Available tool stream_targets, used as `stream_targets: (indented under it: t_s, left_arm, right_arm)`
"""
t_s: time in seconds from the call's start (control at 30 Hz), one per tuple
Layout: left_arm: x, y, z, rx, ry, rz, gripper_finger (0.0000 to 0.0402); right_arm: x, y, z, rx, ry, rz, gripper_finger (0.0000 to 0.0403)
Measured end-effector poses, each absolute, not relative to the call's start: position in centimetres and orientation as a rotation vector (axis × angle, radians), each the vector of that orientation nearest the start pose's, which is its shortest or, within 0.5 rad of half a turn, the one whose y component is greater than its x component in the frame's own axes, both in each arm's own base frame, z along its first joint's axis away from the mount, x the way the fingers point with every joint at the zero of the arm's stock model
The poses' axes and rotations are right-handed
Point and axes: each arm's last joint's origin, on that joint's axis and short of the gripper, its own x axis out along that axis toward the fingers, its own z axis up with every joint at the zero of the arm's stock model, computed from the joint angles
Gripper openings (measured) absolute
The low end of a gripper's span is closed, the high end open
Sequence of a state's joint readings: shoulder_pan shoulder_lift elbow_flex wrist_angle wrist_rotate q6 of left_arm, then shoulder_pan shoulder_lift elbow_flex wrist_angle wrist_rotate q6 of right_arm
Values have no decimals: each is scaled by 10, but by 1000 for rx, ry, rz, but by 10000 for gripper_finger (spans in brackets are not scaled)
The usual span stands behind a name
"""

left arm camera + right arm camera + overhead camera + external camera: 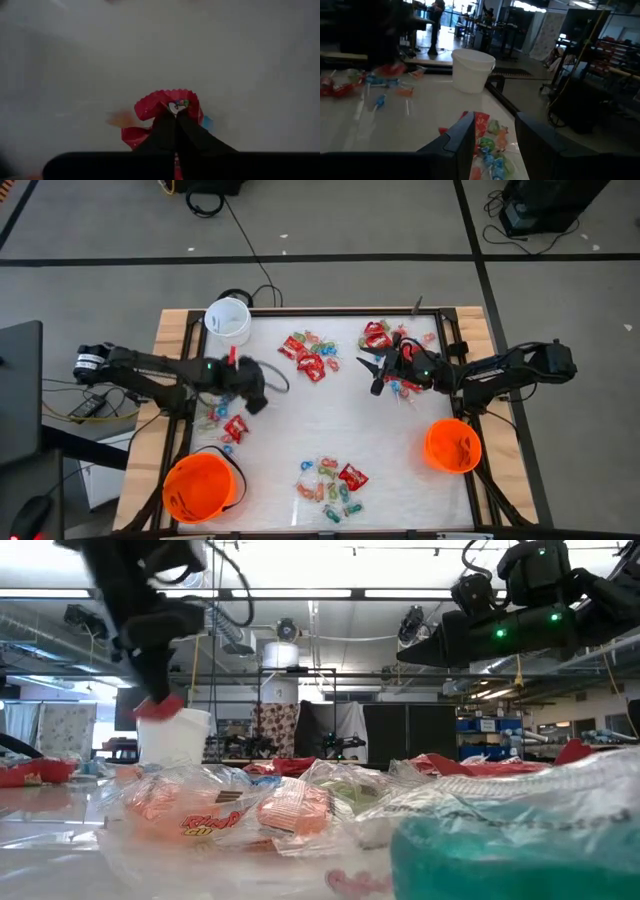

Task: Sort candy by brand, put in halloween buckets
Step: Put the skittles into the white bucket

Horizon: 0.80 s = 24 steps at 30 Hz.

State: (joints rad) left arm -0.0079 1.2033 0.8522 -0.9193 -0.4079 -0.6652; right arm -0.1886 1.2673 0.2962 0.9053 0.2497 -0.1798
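Red packet (165, 107) sits pinched between the clenched left jaws (176, 114) in the left wrist view, its crimped edge fanning out just past the tips. From above, the left jaws (233, 361) hang over the table (300, 420) near the white pail (228, 319), candy (222, 423) just beside them, while the right jaws (374, 373) stand released beside more sweets (385, 337). Right wrist view shows wrapped candy (487, 145) lying between the parted right jaws (495, 145).

Grey floor (350, 225) with dark lines, ceiling strip lights (300, 593)
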Motion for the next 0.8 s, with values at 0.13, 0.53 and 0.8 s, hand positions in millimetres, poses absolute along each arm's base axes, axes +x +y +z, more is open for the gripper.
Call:
stream_targets:
  t_s: [0.13, 0.53, 0.8]
  left_arm:
    - [202, 44, 257, -286, 1059, 872, 4]
    - [166, 141, 298, -371, 972, 1183, 4]
    - [156, 177, 283, -411, 1054, 1254, 74]
  right_arm:
    - [221, -48, 177, -174, 116, -367, 151]
    - [224, -44, 172, -93, 120, -213, 151]
    - [223, -48, 171, -119, 134, -253, 151]
